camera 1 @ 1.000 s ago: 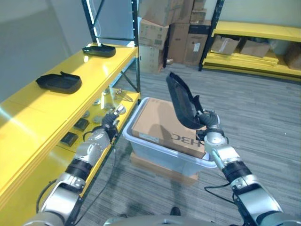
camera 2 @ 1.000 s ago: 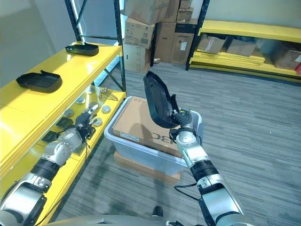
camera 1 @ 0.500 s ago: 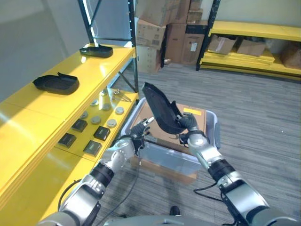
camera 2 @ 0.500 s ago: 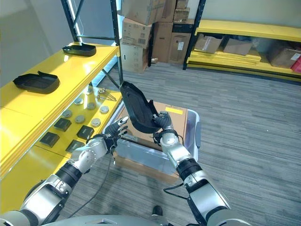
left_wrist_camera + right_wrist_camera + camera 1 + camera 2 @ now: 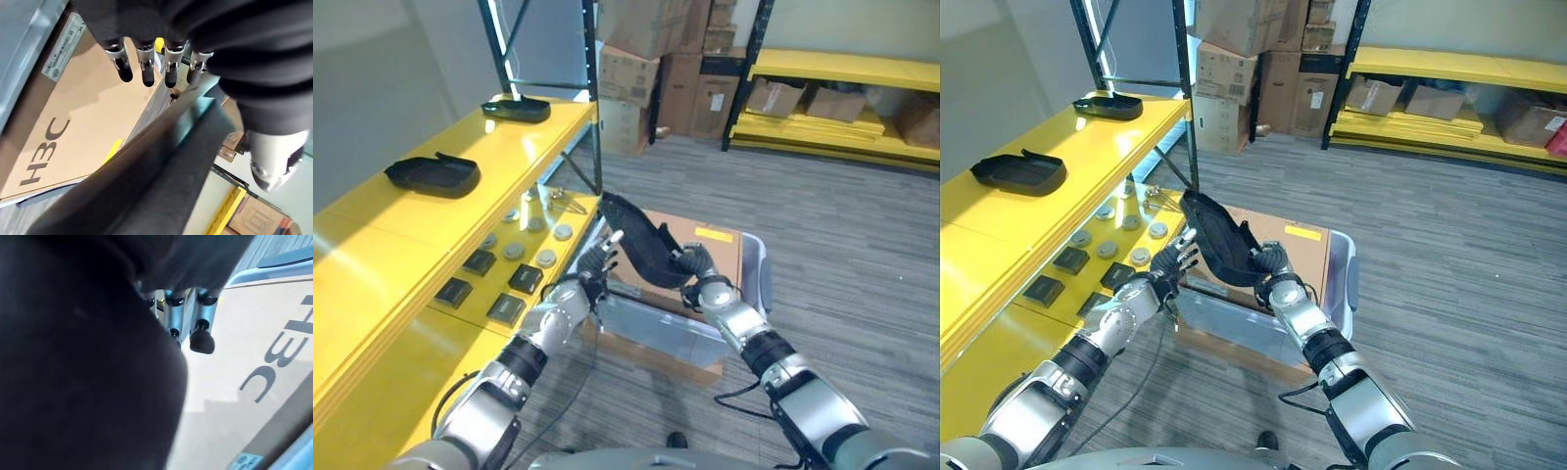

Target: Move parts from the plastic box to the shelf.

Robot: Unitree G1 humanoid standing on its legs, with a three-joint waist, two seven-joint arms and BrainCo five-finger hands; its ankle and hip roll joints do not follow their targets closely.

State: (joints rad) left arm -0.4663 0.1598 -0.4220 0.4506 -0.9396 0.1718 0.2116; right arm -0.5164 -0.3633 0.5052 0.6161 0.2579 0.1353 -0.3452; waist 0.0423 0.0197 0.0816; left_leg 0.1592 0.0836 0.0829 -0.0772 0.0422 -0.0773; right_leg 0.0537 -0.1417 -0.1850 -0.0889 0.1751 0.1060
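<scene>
**Black moulded part held above the plastic box, between the two hands**

A black moulded part point(image 5: 641, 250), long and curved like a shallow tray, hangs in the air over the near-left side of the clear plastic box point(image 5: 756, 279). It tilts, its upper end toward the yellow shelf point(image 5: 431, 211) and its lower end at the right hand point(image 5: 697, 266). The right hand's fingers are curled round that lower end and grip it. The left hand point(image 5: 595, 266) is beside the part's upper half with its fingers point(image 5: 145, 66) straight and spread; in the left wrist view the fingertips stand clear of the dark part point(image 5: 161, 161), and whether the palm touches it cannot be told. In the right wrist view the part point(image 5: 83, 382) covers most of the frame, with fingertips point(image 5: 201, 340) showing at its edge.

A brown cardboard carton point(image 5: 666, 264) with dark print lies inside the plastic box, and the box rests on a flat cardboard piece point(image 5: 651, 354) on the grey plank floor point(image 5: 862, 284).

On the upper level of the yellow shelf lie two more black moulded parts, one nearer point(image 5: 433, 174) and one farther point(image 5: 517, 108), well apart. On the lower level point(image 5: 460, 323) lie several small dark square pieces point(image 5: 509, 308) and small round metal discs point(image 5: 546, 258). Stacked cardboard cartons point(image 5: 646, 59) stand against the far wall, next to a second yellow rack point(image 5: 842, 69) carrying boxes.
</scene>
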